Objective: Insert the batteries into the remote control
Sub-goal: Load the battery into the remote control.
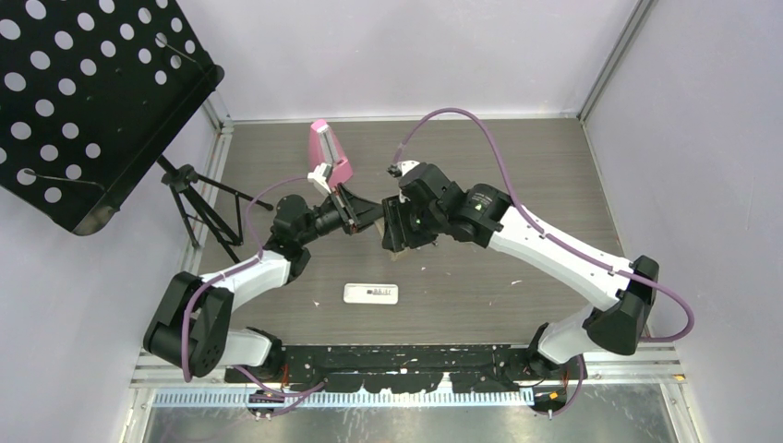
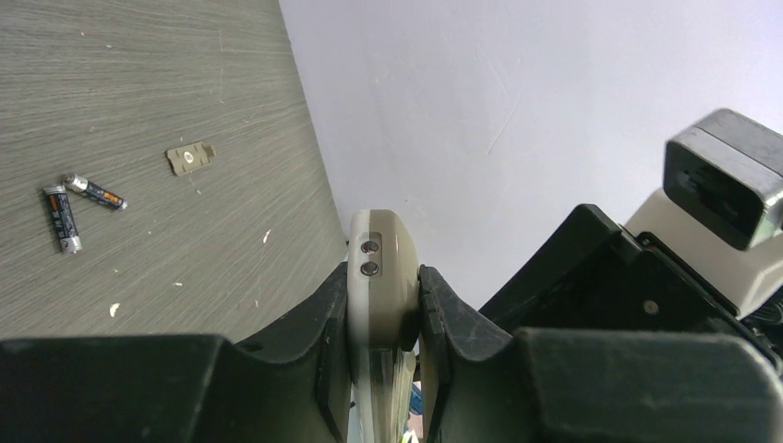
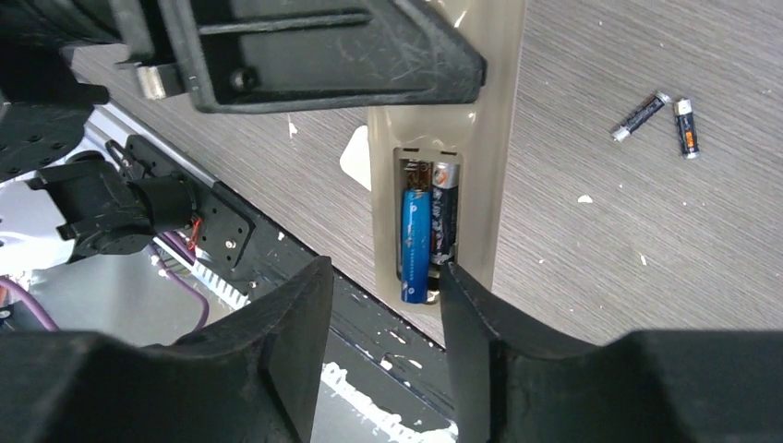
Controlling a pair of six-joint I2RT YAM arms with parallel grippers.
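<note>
My left gripper (image 2: 383,277) is shut on a beige remote control (image 2: 379,245), holding it by its sides above the table. In the right wrist view the remote's (image 3: 494,138) battery compartment faces the camera with no cover on it. A bright blue battery (image 3: 415,242) and a dark battery (image 3: 445,217) lie side by side inside it. My right gripper (image 3: 386,268) stands open just in front of the compartment with nothing between its fingers; one fingertip (image 3: 452,277) sits at the compartment's edge. Two dark batteries (image 3: 640,115) (image 3: 685,127) lie loose on the table.
A small beige battery cover (image 2: 190,158) lies on the table near the loose batteries (image 2: 61,217). A white flat device (image 1: 370,293) lies near the front edge, and a pink object (image 1: 331,152) stands at the back. A black perforated stand (image 1: 83,101) is at the left.
</note>
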